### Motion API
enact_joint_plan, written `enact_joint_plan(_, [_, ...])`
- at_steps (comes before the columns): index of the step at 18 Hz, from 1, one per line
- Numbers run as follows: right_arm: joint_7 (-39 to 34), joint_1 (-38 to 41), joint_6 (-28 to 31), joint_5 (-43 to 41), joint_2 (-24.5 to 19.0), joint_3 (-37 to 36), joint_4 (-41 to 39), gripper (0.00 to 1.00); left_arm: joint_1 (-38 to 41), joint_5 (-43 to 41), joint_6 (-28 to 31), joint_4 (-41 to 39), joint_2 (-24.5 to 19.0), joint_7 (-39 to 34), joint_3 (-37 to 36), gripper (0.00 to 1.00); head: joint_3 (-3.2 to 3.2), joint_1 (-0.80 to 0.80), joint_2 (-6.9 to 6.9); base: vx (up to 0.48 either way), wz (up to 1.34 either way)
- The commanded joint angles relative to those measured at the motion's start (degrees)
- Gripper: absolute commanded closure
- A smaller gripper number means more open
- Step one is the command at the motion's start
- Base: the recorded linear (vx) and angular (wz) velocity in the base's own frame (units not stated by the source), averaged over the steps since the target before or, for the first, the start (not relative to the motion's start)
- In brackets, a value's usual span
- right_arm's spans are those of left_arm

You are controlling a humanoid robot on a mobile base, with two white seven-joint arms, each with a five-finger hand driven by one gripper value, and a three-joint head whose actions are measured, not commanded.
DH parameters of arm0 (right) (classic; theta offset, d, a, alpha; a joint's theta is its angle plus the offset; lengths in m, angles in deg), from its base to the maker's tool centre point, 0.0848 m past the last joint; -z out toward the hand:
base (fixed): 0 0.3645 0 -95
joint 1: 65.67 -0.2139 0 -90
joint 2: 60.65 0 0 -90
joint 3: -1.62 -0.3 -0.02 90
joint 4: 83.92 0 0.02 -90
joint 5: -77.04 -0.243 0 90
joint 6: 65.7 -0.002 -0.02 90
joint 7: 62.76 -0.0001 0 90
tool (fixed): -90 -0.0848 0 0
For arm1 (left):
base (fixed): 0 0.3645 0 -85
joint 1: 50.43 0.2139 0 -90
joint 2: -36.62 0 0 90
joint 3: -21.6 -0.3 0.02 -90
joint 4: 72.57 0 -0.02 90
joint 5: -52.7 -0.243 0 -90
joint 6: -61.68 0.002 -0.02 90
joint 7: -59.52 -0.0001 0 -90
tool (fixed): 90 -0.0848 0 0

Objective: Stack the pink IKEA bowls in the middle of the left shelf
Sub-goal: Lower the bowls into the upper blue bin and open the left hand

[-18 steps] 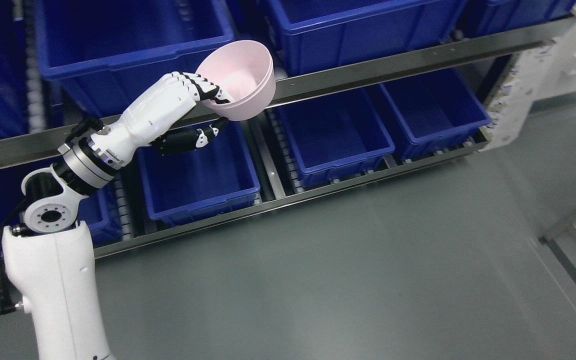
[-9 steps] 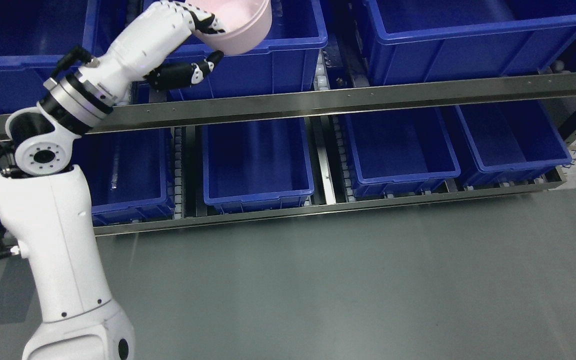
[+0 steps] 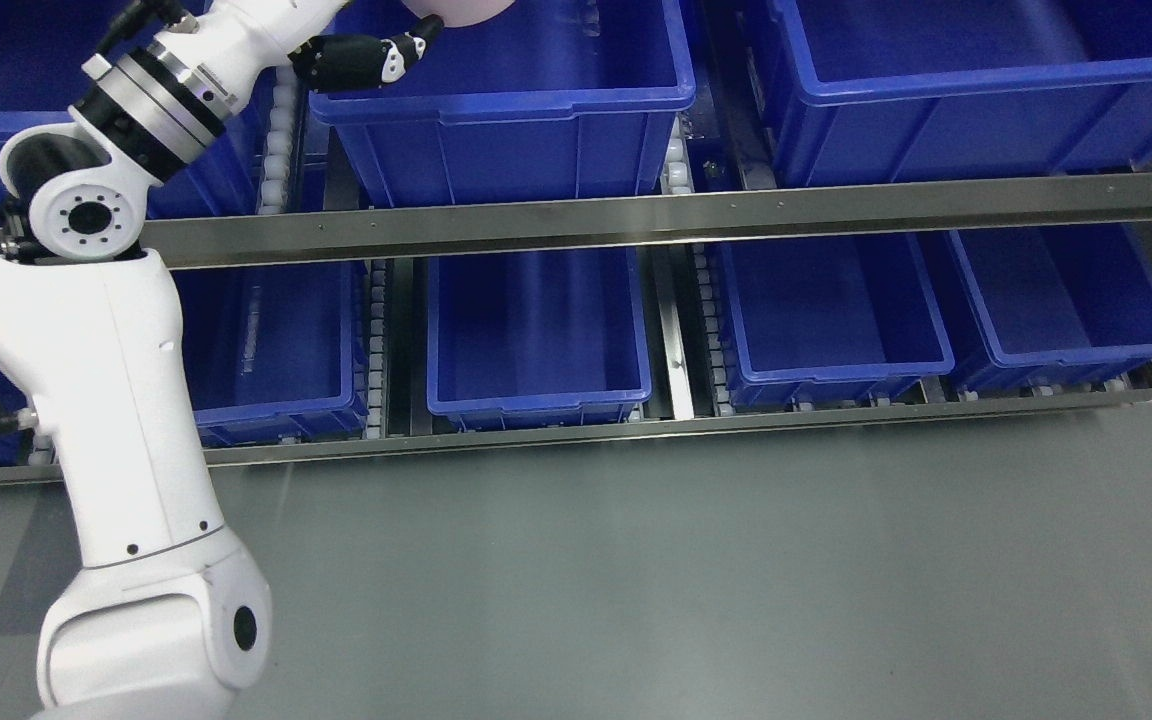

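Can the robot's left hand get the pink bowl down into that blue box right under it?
Probably yes. The left hand holds the pink bowl just above the upper blue bin, whose open top looks clear. Most of the bowl is cut off from view.

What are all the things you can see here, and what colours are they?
Upper bins: three partly in view, blue, on the higher shelf level.
Lower bins: five, blue, nothing visible inside, in a row on the lower level.
Shelf rail: one, silver metal, running across between the two levels.
Pink bowl: only its bottom shows, pink, at the top edge above the middle upper bin.
Floor: grey, in front of the shelf.
Left arm: one, white, rising from the lower left.
Left hand: white and black, holding the bowl, mostly cut off.
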Motion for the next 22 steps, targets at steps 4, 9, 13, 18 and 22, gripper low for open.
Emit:
enact_joint_plan(4, [0.0, 1.7, 0.0, 0.0, 1.0, -0.7, -1.9, 0.00, -3.5, -1.7, 1.2, 9.4, -3.0, -0.2, -2.6, 0.97, 0.00, 0.00, 0.00, 0.049, 0.06])
enact_joint_plan(9, [0.0, 1.7, 0.0, 0.0, 1.0, -0.6, -1.9, 0.00, -3.3, -3.0, 1.2, 10.1, -3.0, -1.6, -3.2, 0.97, 0.00, 0.00, 0.00, 0.090, 0.05])
enact_joint_plan(13, [0.0, 1.7, -0.1, 0.0, 1.0, -0.6, -1.9, 0.00, -3.6, -2.9, 1.2, 10.4, -2.9, -1.7, -3.3, 0.97, 0.00, 0.00, 0.00, 0.137, -0.02])
enact_joint_plan(18, [0.0, 1.7, 0.0, 0.0, 1.0, -0.6, -1.9, 0.00, -4.4, -2.9, 1.5, 10.4, -3.1, -1.8, -4.1, 0.97, 0.00, 0.00, 0.00, 0.176, -0.13])
enact_joint_plan(22, [0.0, 1.7, 0.0, 0.0, 1.0, -0.7, -1.9, 0.00, -5.5, -3.0, 3.4, 10.4, -4.4, -1.7, -4.2, 0.96, 0.00, 0.00, 0.00, 0.143, -0.11])
